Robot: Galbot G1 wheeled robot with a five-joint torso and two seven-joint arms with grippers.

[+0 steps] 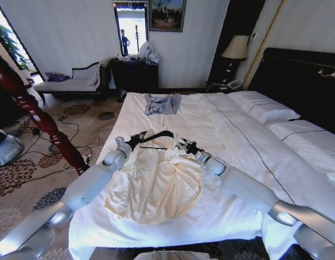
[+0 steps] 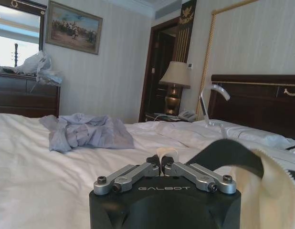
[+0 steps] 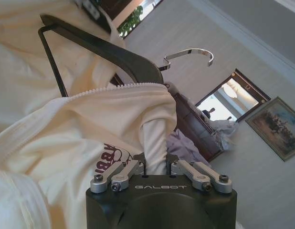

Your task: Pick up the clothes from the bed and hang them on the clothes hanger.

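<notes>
While shirt lies spread on bed near foot edge, hanger sits at its collar, partly inside. Left gripper: jaws closed on cream collar fold by hanger. Right gripper: jaws closed on shirt edge near zip. Fabric thin, limp, light; likely slides off hanger; best gripped at collar or shoulder seam.

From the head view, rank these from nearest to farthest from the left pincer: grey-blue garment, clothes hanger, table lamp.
1. clothes hanger, just right of the left pincer
2. grey-blue garment, farther up the bed
3. table lamp, beyond the bed, far right
</notes>
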